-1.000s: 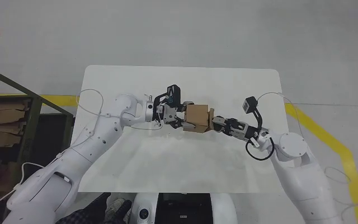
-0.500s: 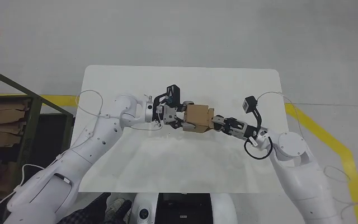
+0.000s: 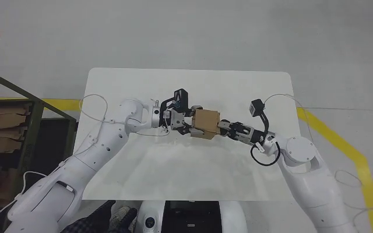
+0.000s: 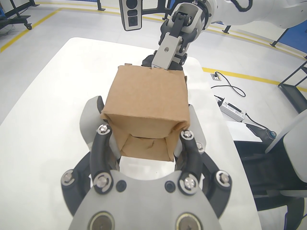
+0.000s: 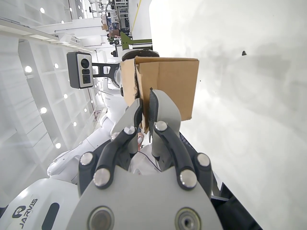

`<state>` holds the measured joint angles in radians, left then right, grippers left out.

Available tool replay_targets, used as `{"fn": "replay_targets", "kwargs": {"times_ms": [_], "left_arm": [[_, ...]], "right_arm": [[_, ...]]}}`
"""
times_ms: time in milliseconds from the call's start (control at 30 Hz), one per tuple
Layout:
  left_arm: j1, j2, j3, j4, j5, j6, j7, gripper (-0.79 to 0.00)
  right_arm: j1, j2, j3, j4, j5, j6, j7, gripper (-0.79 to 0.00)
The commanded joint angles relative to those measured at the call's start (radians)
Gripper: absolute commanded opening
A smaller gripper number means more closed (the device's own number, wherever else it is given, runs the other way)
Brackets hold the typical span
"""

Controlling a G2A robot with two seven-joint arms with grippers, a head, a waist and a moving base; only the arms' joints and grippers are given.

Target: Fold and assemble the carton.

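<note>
Left gripper (image 4: 144, 120) clamped across carton (image 3: 206, 123) sides, likely bracing it over mid-table (image 3: 145, 87). Carton squared up, near end open, spanning both grippers. Right gripper (image 5: 145, 102) pinching far-end flap, probably to fold it shut against that brace.

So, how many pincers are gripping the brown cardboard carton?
2. The left pincer clasps the brown cardboard carton at its open end; the right pincer pinches a panel at the opposite end.

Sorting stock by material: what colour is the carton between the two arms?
Plain brown cardboard, no print visible; the carton shows best in the left wrist view.
</note>
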<state>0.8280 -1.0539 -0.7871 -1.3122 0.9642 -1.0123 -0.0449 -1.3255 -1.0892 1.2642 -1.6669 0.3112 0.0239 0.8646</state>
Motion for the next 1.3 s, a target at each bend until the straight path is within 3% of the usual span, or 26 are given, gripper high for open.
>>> {"fn": "replay_targets", "kwargs": {"times_ms": [0,233,300,767,1267], "left_arm": [[0.001,-0.001,-0.001,-0.001,-0.002,0.000,-0.002,-0.234],[0.001,-0.001,-0.008,0.012,-0.017,0.000,-0.008,-0.231],[0.002,-0.001,-0.010,0.014,-0.020,0.000,-0.011,-0.231],[0.004,-0.009,-0.020,0.023,-0.029,0.000,-0.028,-0.225],[0.007,-0.019,-0.029,0.025,-0.047,0.000,-0.041,-0.225]], "right_arm": [[0.002,-0.001,-0.005,-0.001,0.001,0.001,-0.001,-0.723],[-0.001,0.001,0.004,0.004,0.012,-0.002,-0.005,-0.582],[-0.006,0.003,0.012,0.001,0.013,-0.004,-0.006,-0.576],[-0.041,0.012,0.060,-0.024,0.028,-0.020,-0.016,-0.767],[-0.040,0.013,0.037,-0.024,0.027,-0.014,0.001,-0.785]]}}
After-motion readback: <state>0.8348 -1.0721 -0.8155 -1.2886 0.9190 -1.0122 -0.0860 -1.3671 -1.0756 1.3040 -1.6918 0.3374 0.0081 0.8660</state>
